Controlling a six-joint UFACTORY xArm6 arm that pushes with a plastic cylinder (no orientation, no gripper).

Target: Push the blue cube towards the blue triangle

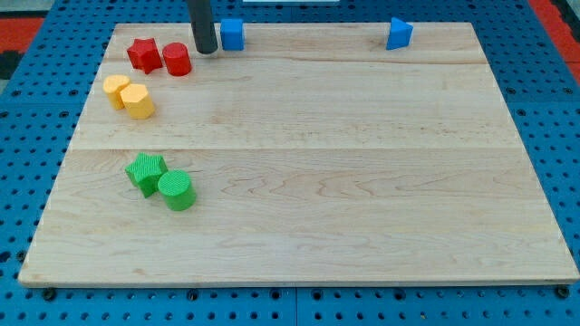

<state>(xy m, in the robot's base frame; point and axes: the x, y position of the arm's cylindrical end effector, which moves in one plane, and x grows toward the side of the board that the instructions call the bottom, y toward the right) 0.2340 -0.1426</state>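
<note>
The wooden counter (299, 181) was seen nearly bare across its middle, with the blocks gathered along the view's left and top. The blue cube (233, 34) sat close to the top edge, left of centre. The blue triangle (399, 33) stood on the same top strip, well apart from the cube, toward the view's right. No fingers were fitted to this arm, so no spread or pinch could be recorded; the dark rod came down from the top edge and the tip (207, 51) was set on the counter just beside the cube, on its left and a shade lower in the view. Whether tip and cube were touching could not be told. The red cylinder (177, 60) lay just to the tip's left, with the red star (143, 54) beyond it. The two yellow blocks (129, 96) and the green star (145, 171) with the green cylinder (177, 190) were noted farther down the left side, out of the way. The relation that mattered was judged favourable: tip, cube and triangle lay almost in one line along the top strip, cube between the other two. A rightward push was judged called for, with the tip first raised slightly in the view so the cube would not be skewed off the top edge.
</note>
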